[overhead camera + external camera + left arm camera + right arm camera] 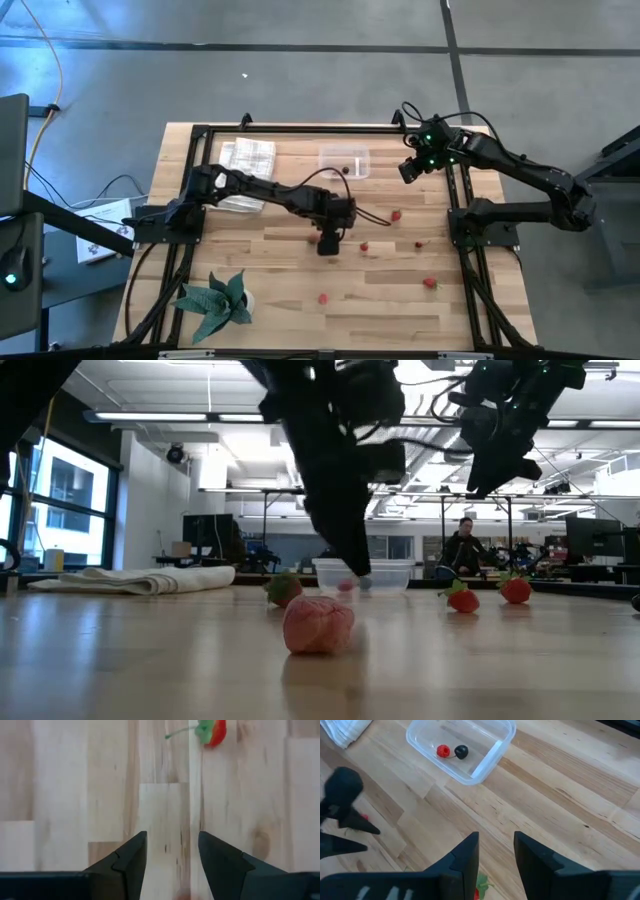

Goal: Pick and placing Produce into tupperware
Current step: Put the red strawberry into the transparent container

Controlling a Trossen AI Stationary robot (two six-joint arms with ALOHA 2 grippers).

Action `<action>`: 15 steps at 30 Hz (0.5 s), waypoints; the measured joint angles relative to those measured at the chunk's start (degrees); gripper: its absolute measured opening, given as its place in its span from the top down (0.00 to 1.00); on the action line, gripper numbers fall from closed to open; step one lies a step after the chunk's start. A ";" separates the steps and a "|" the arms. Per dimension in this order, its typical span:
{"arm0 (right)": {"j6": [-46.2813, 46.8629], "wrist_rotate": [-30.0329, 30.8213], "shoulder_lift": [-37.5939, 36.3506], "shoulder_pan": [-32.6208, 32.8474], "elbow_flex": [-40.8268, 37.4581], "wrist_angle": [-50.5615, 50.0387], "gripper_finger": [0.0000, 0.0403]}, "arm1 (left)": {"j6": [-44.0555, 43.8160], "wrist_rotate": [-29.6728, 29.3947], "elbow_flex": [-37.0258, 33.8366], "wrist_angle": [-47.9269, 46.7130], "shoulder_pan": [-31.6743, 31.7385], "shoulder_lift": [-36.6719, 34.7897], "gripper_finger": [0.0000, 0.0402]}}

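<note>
Our left claw [328,244] sits low over mid-worktop [280,300], fingers apart, holding nothing; a red berry [363,246] lies just to its right. Clear rounded tub [345,160] is beyond, two berries inside. Right claw [408,172] hangs beside the tub, open and empty.

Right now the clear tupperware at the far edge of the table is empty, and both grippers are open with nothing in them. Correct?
Not quite. The right wrist view shows the tupperware already holding two pieces of produce, a red one and a dark one. The rest stands: the left gripper and right gripper are open and hold nothing.
</note>
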 joint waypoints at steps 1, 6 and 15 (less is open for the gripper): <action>-0.01 0.00 0.00 -0.02 0.00 -0.02 0.72 | -0.34 -0.17 1.33 -2.32 0.01 -0.01 0.58; -0.08 0.00 0.00 -0.02 0.00 -0.04 0.72 | -5.12 -2.71 7.26 -16.78 -0.03 -0.06 0.58; -1.49 0.02 0.00 0.00 0.00 -0.04 0.72 | 12.13 1.78 8.38 -22.76 -1.34 -0.08 0.58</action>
